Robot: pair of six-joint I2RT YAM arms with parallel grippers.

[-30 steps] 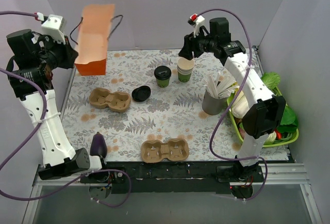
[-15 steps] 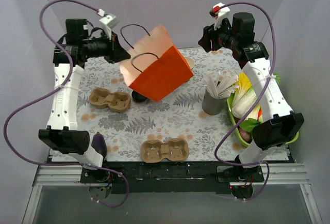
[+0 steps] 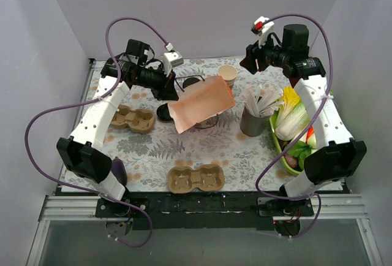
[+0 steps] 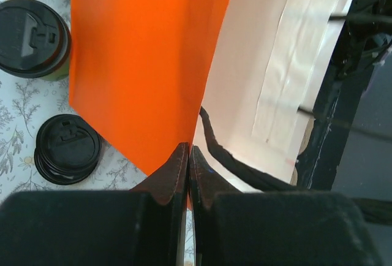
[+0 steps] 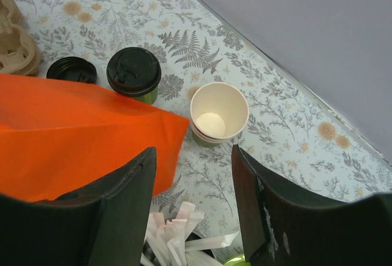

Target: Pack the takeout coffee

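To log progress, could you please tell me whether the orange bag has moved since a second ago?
Yes. The orange bag has moved right, from beyond the left cup carrier to that carrier's right, mid-table.

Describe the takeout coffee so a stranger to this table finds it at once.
Find the big orange paper bag above the floral table. Just beyond it stands the takeout coffee, a green cup with a black lid. The loose lid nearby has no cup; the stacked cups have no lid.
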